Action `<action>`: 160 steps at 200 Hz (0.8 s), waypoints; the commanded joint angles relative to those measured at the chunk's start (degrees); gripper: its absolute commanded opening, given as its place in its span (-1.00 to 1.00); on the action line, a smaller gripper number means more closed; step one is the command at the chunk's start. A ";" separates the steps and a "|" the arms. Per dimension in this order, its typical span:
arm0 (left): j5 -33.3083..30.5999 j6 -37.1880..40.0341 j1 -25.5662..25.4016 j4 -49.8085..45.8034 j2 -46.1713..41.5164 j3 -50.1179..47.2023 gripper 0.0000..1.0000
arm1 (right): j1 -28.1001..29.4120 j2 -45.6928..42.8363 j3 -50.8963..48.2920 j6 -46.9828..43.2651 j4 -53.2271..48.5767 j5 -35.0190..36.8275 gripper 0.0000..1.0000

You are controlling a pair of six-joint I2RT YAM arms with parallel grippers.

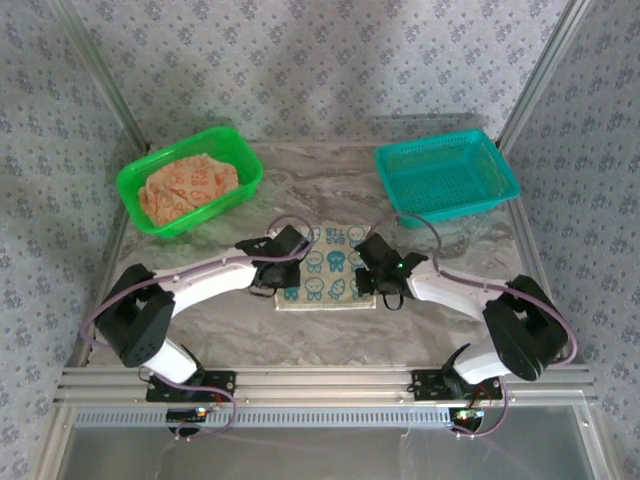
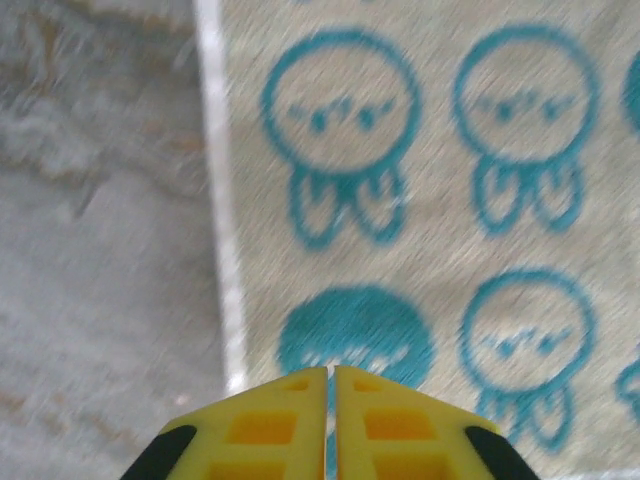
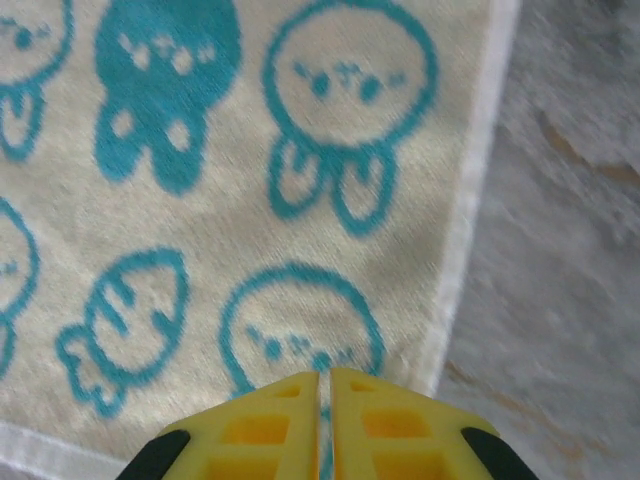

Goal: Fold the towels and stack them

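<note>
Closed yellow pincer [image 3: 325,378] over corner of cream teal-figured towel [image 3: 220,230]

The left gripper [image 2: 331,372] and the right gripper [image 3: 325,376] have their fingers cut off by the near edge of each wrist view. The tips meet over the cream towel [image 2: 430,200], and whether cloth is nipped between them cannot be told. The towel runs past the far edge in both views. The table [image 2: 100,300] beside it is blurred. From above, both arms hide the towel's left and right borders. The orange towel [image 1: 188,187] lies bunched in the green basket [image 1: 172,228], its print too small to read.
</note>
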 commanded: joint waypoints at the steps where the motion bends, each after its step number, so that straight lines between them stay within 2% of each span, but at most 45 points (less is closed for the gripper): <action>1: 1.76 0.78 0.94 1.75 4.47 2.17 -0.85 | -0.08 3.86 2.23 -2.30 3.62 -1.47 -0.78; 25: 2.36 0.28 1.08 0.90 8.39 2.56 -0.91 | 0.05 7.69 3.13 -2.88 4.56 -3.13 -0.87; 47: 1.81 -0.83 1.04 -0.88 8.29 0.25 -0.95 | 1.32 8.19 1.64 -2.70 5.04 -3.01 -0.86; 119: 1.25 -4.18 -0.56 -5.57 -2.47 -9.52 -0.93 | 8.64 2.33 -4.06 3.71 3.41 -1.13 -0.86; 160: 0.78 -0.74 1.04 -7.50 -7.19 -5.40 -0.81 | 8.87 -0.43 0.16 3.31 -0.94 -1.82 -0.81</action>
